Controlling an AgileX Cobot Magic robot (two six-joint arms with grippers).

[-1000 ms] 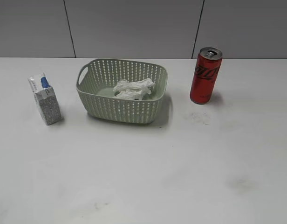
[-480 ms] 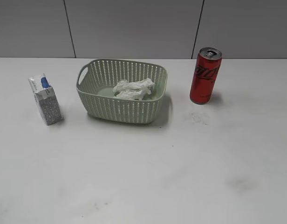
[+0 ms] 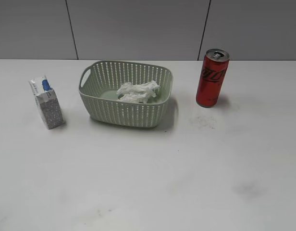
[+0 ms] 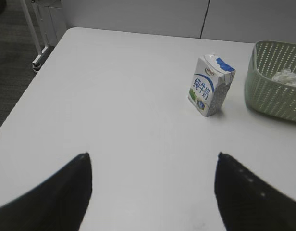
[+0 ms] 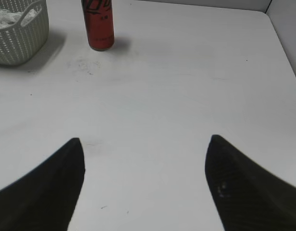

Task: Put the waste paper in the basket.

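The pale green lattice basket (image 3: 124,109) stands on the white table in the exterior view. Crumpled white waste paper (image 3: 137,91) lies inside it. The basket also shows at the right edge of the left wrist view (image 4: 273,89), with paper (image 4: 289,77) in it, and at the top left of the right wrist view (image 5: 20,41), with paper (image 5: 8,17) in it. My left gripper (image 4: 153,156) is open and empty over bare table. My right gripper (image 5: 145,139) is open and empty over bare table. Neither gripper shows in the exterior view.
A white-grey milk carton with a blue cap (image 3: 47,102) stands left of the basket, also in the left wrist view (image 4: 210,85). A red can (image 3: 212,78) stands right of the basket, also in the right wrist view (image 5: 98,24). The table's left edge (image 4: 30,91) drops to the floor.
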